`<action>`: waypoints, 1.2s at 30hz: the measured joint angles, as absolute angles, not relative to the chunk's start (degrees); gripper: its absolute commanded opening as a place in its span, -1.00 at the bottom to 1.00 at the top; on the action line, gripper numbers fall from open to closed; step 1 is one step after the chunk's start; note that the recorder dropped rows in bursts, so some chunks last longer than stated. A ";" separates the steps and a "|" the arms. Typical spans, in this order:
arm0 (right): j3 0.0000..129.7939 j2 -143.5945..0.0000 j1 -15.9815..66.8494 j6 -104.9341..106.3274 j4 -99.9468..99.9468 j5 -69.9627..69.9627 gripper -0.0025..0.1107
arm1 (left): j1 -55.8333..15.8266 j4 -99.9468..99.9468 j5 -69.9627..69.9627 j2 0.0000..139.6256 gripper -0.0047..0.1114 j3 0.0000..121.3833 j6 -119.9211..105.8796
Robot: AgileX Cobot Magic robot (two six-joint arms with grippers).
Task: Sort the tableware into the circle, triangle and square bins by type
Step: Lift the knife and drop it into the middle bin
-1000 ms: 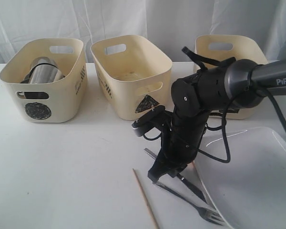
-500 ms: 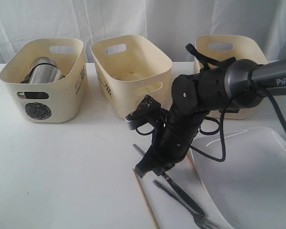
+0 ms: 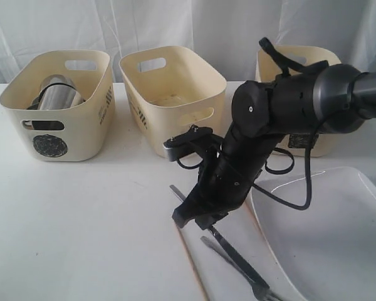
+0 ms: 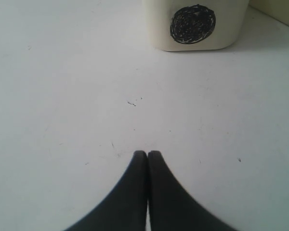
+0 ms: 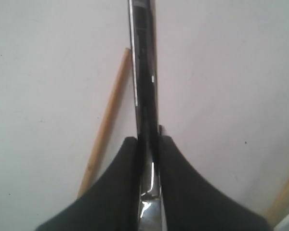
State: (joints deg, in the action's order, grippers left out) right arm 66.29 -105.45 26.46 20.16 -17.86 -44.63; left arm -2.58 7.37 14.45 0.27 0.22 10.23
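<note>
Mugs (image 3: pixel 56 93) of steel lie inside the circle-marked bin (image 3: pixel 84 135).

White table (image 3: pixel 81 207) fills the near and middle ground, matte, with a few tiny dark specks. Far side: white pleated curtain (image 3: pixel 207 25) across the full width. Soft, even light.

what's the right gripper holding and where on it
The right gripper is shut on a steel knife, clamping its slim handle between the fingers. The blade is clear of the grip. The left gripper holds nothing.
</note>
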 measured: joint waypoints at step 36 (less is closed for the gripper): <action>80.61 -118.68 23.36 15.97 -23.90 33.53 -0.48 | -2.58 7.37 14.45 0.27 -0.92 0.22 10.23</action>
State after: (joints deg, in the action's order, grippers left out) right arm 80.61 -118.68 23.36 15.97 -23.90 33.53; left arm -2.58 7.37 14.45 0.27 0.22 10.23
